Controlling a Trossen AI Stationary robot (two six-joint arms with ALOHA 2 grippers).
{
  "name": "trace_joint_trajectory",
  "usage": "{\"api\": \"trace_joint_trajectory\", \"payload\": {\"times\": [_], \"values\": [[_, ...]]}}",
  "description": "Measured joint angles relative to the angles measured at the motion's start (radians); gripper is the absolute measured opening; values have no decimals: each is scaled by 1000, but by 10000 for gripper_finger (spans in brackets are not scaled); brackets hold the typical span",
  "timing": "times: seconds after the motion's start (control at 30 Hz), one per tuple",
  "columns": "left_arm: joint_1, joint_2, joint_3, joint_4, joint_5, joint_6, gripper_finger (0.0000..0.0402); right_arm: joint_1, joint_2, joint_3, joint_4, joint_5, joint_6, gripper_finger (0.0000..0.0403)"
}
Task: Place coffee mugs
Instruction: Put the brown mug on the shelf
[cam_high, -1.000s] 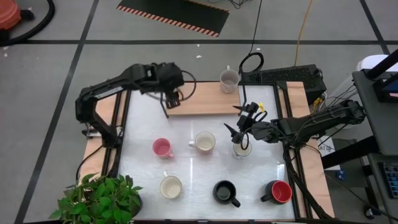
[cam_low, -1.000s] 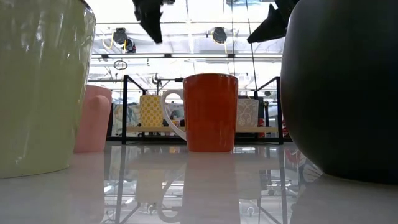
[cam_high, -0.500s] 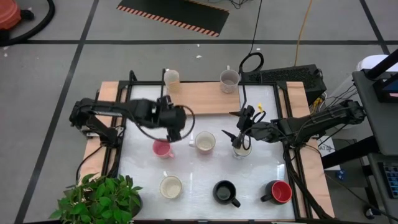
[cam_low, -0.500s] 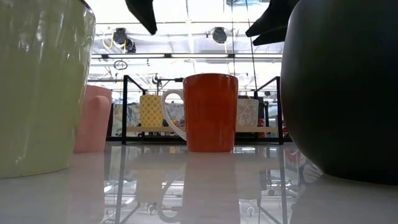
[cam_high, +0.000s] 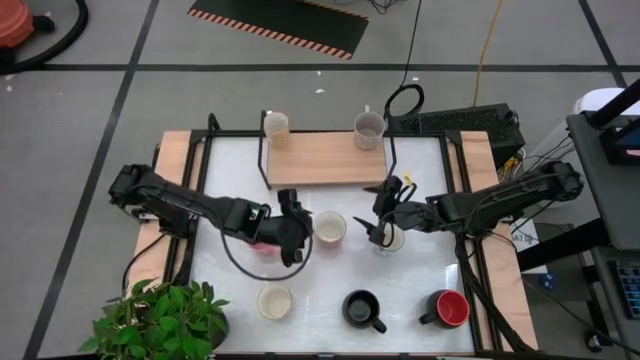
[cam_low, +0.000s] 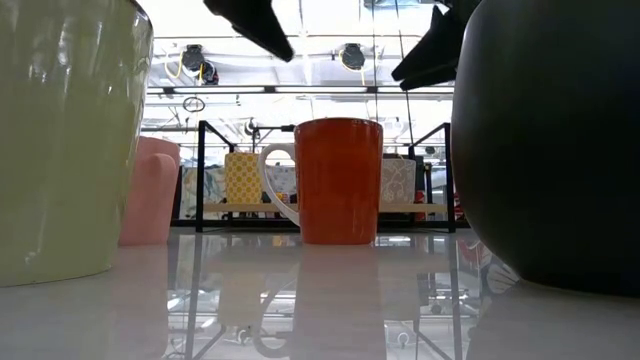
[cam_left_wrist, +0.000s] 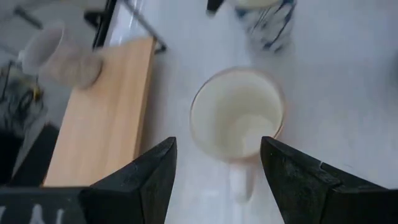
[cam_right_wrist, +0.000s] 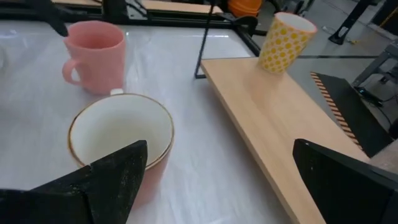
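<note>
The left gripper, jaws open and holding nothing, hovered beside a round cream ceramic mug with a brownish rim, empty, near the middle of the white table. The right gripper, jaws spread wide, hung over a white blue-patterned mug. A yellow dotted cup and a grey mug stood on the wooden shelf at the table's far edge.
</note>
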Motion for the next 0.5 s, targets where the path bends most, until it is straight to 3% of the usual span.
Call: {"api": "trace_joint_trajectory", "payload": {"times": [0.23, 0.5], "values": [[-37, 0, -72, 204, 1, 36, 237, 0, 6, 0, 2, -6, -37, 394], [-92, 0, -124, 297, 8, 27, 237, 46, 6, 0, 2, -7, -115, 394]]}}
